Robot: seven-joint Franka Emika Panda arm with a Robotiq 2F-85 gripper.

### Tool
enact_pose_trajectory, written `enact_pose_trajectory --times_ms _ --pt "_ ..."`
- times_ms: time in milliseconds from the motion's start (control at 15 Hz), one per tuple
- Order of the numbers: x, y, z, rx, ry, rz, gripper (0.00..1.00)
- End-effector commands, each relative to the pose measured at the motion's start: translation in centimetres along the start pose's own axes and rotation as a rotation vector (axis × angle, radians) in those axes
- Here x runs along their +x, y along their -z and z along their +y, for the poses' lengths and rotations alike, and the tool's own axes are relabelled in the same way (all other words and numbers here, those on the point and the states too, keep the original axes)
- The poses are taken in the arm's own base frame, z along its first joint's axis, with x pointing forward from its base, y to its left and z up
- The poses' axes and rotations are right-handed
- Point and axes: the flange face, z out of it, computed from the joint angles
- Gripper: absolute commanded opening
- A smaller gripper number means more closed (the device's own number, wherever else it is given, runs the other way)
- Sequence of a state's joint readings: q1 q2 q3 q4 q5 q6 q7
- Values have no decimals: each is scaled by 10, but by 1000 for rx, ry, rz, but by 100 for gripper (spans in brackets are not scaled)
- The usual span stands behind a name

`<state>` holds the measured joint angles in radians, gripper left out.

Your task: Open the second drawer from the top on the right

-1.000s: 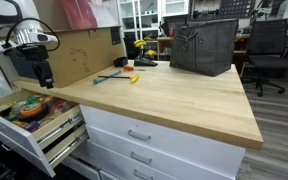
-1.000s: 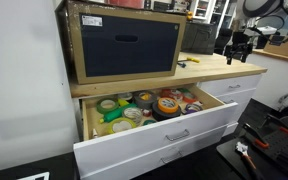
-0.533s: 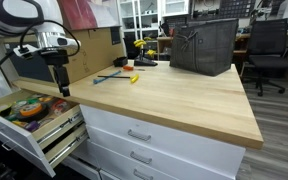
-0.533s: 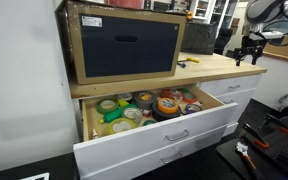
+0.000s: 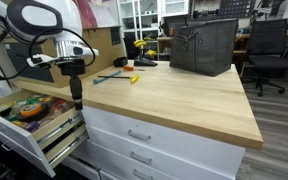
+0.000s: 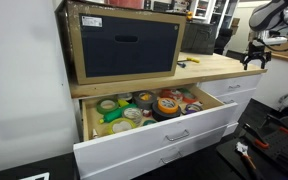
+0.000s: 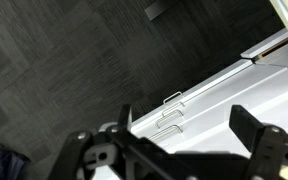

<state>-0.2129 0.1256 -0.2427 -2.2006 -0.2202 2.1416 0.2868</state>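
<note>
The tool (image 5: pixel 76 102) hangs vertically from the arm with its fingers pointing down, at the front edge of the wooden tabletop (image 5: pixel 174 95), level with the tabletop edge. In the wrist view the tool (image 7: pixel 182 120) looks down past that edge onto dark floor and white drawer fronts. Its two fingers (image 7: pixel 124 118) are spread wide apart and nothing sits between them. In an exterior view the tool (image 6: pixel 254 61) appears small at the far end of the tabletop. The second drawer (image 5: pixel 139 157) is the middle of three white fronts under the tabletop. It is fully shut, its curved silver handle faces outward, and it is apart from the tool. Beside the tool, on the same face of the cabinet, the wooden-sided drawers (image 5: pixel 34 112) stand pulled out and show colourful contents. The same open drawer (image 6: pixel 144 108) shows rolls of tape. A black bin (image 5: pixel 202 46) and a yellow hand tool (image 5: pixel 134 78) rest on the tabletop, well apart from the arm.
</note>
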Motion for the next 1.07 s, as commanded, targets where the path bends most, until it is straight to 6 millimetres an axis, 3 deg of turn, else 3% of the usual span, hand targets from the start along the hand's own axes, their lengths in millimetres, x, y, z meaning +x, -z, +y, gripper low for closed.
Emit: enact_pose_trajectory --times_ms 0,533,667,733,1000 --pt "22 -19 16 -35 -113 -24 100" --pt "41 -74 63 -161 -309 -94 100" --pt "38 -66 58 -121 -219 -97 100" --pt "36 -77 61 -139 -264 -101 100" --pt "36 -79 61 -140 -258 -104 100"
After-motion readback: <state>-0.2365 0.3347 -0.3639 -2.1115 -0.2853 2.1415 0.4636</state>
